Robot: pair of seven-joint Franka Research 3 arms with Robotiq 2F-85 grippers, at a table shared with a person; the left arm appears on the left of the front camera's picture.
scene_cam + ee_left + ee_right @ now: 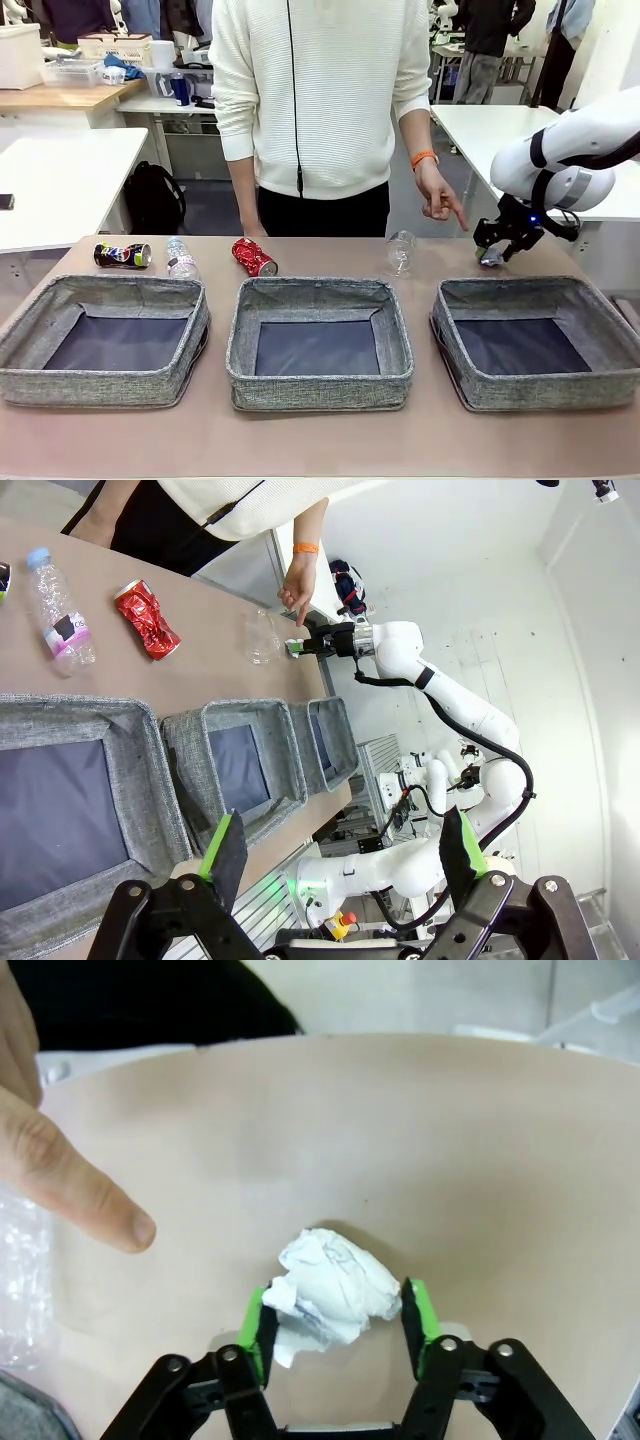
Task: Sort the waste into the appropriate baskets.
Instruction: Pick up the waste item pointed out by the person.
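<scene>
Right wrist view: right gripper point(336, 1310) clamped on crumpled white paper ball point(335, 1282) on tan surface point(420, 1130); left gripper point(340, 832) wide open, empty.

A black backpack point(152, 197) is set on the floor point(213, 208) beyond the tan worktop point(320, 445); a small dark flat object point(5, 201) is laid on a white table point(60, 180) at the left.

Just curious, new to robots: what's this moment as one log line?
right gripper: shut on paper ball on table | left gripper: open | person's hand: pointing toward ball
</scene>
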